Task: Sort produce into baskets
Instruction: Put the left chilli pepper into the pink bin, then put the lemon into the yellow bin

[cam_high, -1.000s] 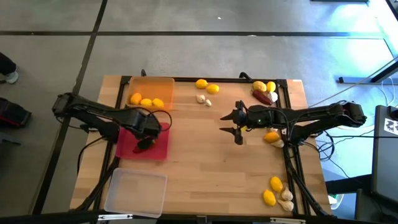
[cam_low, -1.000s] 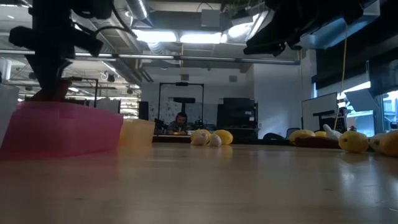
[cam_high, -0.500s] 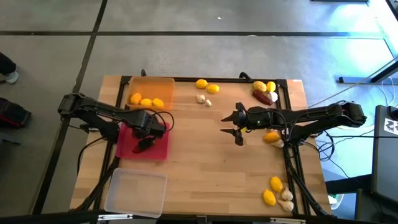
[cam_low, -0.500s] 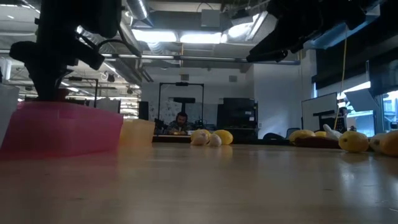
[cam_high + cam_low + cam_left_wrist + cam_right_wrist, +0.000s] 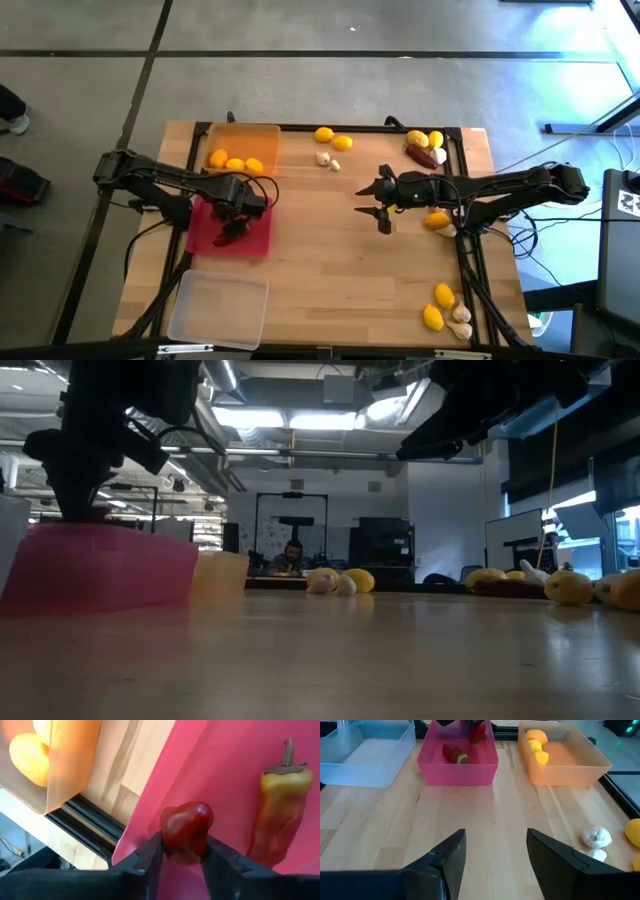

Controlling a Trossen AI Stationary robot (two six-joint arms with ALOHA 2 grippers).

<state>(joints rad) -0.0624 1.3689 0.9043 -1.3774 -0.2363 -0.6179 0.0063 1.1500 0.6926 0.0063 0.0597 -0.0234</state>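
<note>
At the nine o'clock side of the desk [image 5: 330, 270], the left gripper [image 5: 181, 857] is seen over the red-pink basket [image 5: 255, 240], its fingers pinching a dark red pepper [image 5: 186, 831] just above the basket's floor. A second pepper [image 5: 280, 805], paler and with a stem, is seen lying in the same basket beside the held one. At about twelve o'clock from that basket, and just beside it, the orange basket [image 5: 262, 140] is placed, with three yellow fruits [image 5: 234, 162] inside it. At about seven o'clock of the desk, near the front edge, the clear basket [image 5: 218, 310] is found. Near the twelve o'clock edge of the desk, two yellow fruits [image 5: 333, 138] and two garlic bulbs [image 5: 327, 160] are left loose on the wood. Just right of the desk's centre, the right gripper [image 5: 383, 200] is held above bare wood, its fingers spread apart with nothing between them. At about one o'clock, a loose group is seen: yellow fruits [image 5: 426, 139], a dark red pepper [image 5: 424, 155] and a garlic bulb [image 5: 441, 156]. Under the right arm, at about three o'clock, another yellow fruit [image 5: 437, 220] is partly covered. At about five o'clock, near the desk's corner, two yellow fruits [image 5: 438, 305] and garlic bulbs [image 5: 460, 320] are gathered close together.
</note>
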